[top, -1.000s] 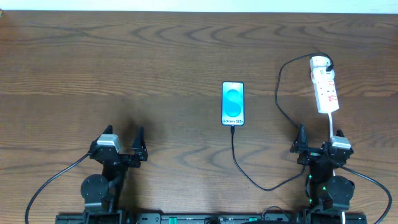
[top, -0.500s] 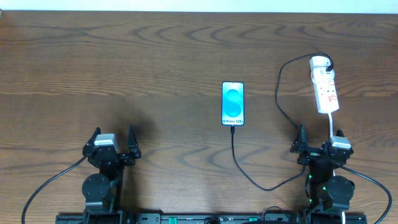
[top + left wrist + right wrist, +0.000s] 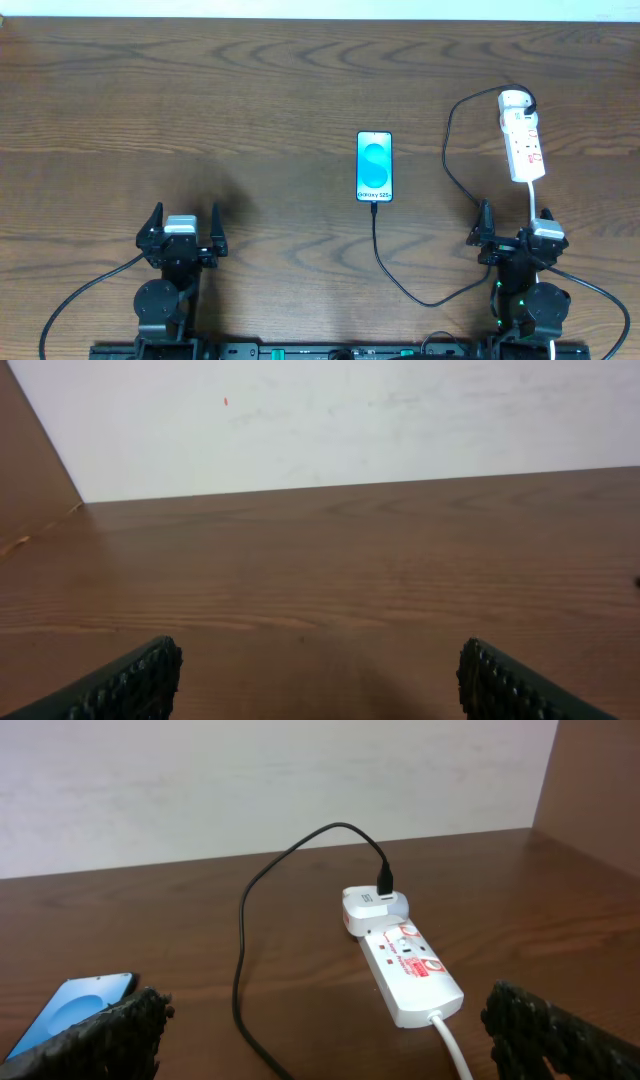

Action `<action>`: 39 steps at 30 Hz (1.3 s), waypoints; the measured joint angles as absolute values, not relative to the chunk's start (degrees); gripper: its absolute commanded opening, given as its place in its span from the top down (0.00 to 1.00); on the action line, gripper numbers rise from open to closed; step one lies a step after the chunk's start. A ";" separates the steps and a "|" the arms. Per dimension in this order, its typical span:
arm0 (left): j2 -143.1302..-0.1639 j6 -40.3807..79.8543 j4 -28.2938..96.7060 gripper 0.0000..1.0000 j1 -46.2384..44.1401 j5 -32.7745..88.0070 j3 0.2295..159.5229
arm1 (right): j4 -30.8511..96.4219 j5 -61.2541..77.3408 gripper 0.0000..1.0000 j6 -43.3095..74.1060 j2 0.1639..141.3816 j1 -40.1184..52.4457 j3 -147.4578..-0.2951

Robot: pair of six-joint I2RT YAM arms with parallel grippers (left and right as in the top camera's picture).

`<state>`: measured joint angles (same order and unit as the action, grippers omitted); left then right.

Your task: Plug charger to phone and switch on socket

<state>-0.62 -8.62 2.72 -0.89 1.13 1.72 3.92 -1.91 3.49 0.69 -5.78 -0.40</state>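
**Cable in, arms still**

Overhead: the charger (image 3: 375,230) runs from the phone (image 3: 375,166) at centre to the socket (image 3: 524,140) at upper right. It looks plugged in, so keeping both arms still seems next. Left jaws and right jaws sit wide and empty near the bottom edge.

Left wrist: only bare surface (image 3: 330,560) ahead.

Right wrist: there is open room up to the socket, with the cable loop to its left.

Soft, even light; the phone (image 3: 375,166) glows bright; a faint shadow darkens the table (image 3: 225,195) toward eight o'clock.
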 measured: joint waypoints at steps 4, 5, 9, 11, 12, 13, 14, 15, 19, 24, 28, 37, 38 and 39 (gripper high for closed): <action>-0.62 -7.66 2.70 0.12 -0.89 1.13 1.72 | 3.92 -1.91 0.01 3.49 0.69 -5.78 -0.40; -0.62 -7.49 2.70 0.12 -0.89 1.10 1.74 | 3.92 -1.91 0.01 3.49 0.69 -5.78 -0.40; -0.60 -7.31 2.68 0.12 -0.89 1.10 1.72 | 3.92 -1.91 0.01 3.49 0.69 -5.78 -0.40; -0.62 -7.31 2.68 0.12 -0.89 1.13 1.72 | 3.92 -1.91 0.01 3.49 0.69 -5.78 -0.40; -0.60 -7.31 2.68 0.12 -0.89 1.10 1.72 | 3.92 -1.91 0.01 3.49 0.69 -5.78 -0.40; -0.62 -7.31 2.68 0.12 -0.89 1.10 1.72 | 3.92 -1.91 0.01 3.49 0.69 -5.78 -0.40; -0.60 -7.31 2.68 0.12 -0.89 1.10 1.72 | 3.92 -1.91 0.01 3.49 0.69 -5.78 -0.40; -0.62 -7.31 2.68 0.12 -0.89 1.10 1.72 | 3.92 -1.91 0.01 3.49 0.69 -5.78 -0.40; -0.62 -7.31 2.68 0.12 -0.89 1.10 1.72 | 3.92 -1.91 0.01 3.49 0.69 -5.78 -0.40; -0.62 -7.31 2.68 0.12 -0.89 1.10 1.72 | 3.92 -1.91 0.01 3.49 0.69 -5.78 -0.40; -0.60 -7.31 2.68 0.12 -0.89 1.10 1.72 | 3.92 -1.91 0.01 3.49 0.69 -5.78 -0.40; -0.60 -7.31 2.68 0.12 -0.89 1.10 1.72 | 3.92 -1.91 0.01 3.49 0.69 -5.78 -0.40; -0.62 -7.31 2.68 0.12 -0.89 1.10 1.74 | 3.92 -1.91 0.01 3.49 0.69 -5.78 -0.40; -0.60 -7.31 2.68 0.12 -0.89 1.10 1.72 | 3.92 -1.91 0.01 3.49 0.69 -5.78 -0.40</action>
<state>-0.60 -7.31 2.68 -0.89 1.10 1.72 3.92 -1.91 3.49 0.69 -5.78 -0.40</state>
